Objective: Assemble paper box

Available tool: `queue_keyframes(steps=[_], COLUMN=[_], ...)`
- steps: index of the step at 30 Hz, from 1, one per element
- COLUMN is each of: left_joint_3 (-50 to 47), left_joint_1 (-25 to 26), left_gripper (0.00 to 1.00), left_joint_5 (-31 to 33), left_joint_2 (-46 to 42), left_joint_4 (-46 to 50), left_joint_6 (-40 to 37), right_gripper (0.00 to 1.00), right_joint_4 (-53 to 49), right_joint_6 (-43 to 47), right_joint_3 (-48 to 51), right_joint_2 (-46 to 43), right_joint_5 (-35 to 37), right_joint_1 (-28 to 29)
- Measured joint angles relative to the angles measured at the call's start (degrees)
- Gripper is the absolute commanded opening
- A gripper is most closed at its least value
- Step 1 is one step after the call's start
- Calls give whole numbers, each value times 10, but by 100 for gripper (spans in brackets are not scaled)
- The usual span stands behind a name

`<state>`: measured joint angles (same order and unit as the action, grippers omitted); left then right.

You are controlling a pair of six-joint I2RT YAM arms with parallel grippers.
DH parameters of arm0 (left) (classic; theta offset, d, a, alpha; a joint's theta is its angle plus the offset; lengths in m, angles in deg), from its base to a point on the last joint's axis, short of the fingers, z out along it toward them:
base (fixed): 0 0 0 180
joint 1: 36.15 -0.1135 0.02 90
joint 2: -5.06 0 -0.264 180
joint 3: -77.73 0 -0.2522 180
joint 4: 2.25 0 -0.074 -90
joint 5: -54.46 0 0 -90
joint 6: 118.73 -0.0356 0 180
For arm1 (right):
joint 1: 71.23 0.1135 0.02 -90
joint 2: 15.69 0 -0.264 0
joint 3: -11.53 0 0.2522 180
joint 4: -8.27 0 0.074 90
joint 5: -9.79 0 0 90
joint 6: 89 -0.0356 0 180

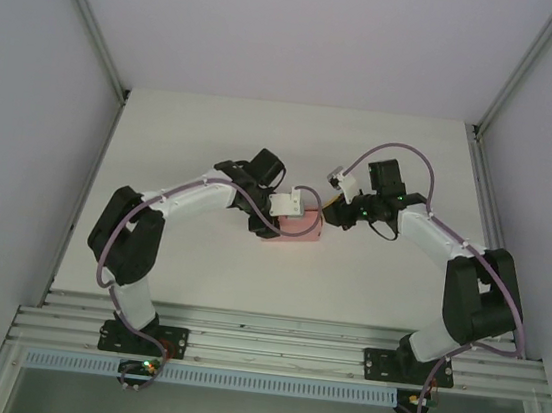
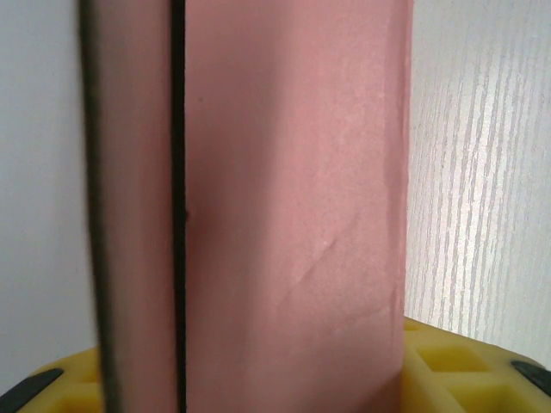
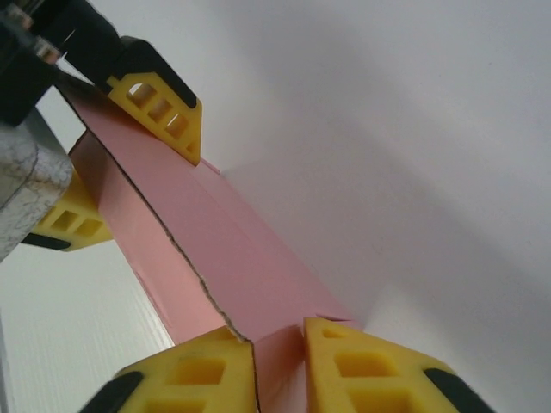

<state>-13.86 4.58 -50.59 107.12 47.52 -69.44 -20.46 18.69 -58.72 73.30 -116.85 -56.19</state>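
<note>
The pink paper box (image 1: 298, 229) stands as a small low rectangular shape at the middle of the table, between both arms. My left gripper (image 1: 294, 209) straddles its left end. In the left wrist view pink card (image 2: 293, 215) covers most of the picture, with a yellow finger (image 2: 465, 361) pressed at each side, so the left gripper (image 2: 258, 379) is part open around it. My right gripper (image 3: 280, 361) is shut on a thin pink wall at the right end of the box (image 3: 215, 249). The left arm's yellow fingers (image 3: 159, 103) clamp its left end.
The white table (image 1: 263, 145) lies inside pale walls with slanted metal posts (image 1: 88, 17) at the back corners. A ribbed aluminium rail (image 1: 279, 348) carries both arm bases along the near edge.
</note>
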Motion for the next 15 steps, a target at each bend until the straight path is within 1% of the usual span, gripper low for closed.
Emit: queue_keyframes(steps=[2,3,7,15], left_joint_3=[0,2,12,27], left_joint_1=[0,0,1,1], left_gripper=[50,50,50,49], left_joint_5=[-1,-2,-4,-2], left_joint_2=[0,1,10,22], left_joint_4=[0,-1,-2,7], left_joint_6=[0,0,0,0], right_gripper=[1,0,0,0], right_joint_4=[-8,-16,-40,-61], right_joint_6=[-9,-16,-69,-223], right_joint_3=[-2,-5,-20,-31], right_joint_2=[-6,-7,-7,-12], right_joint_5=[9,14,30,54], right_joint_1=[0,0,4,16])
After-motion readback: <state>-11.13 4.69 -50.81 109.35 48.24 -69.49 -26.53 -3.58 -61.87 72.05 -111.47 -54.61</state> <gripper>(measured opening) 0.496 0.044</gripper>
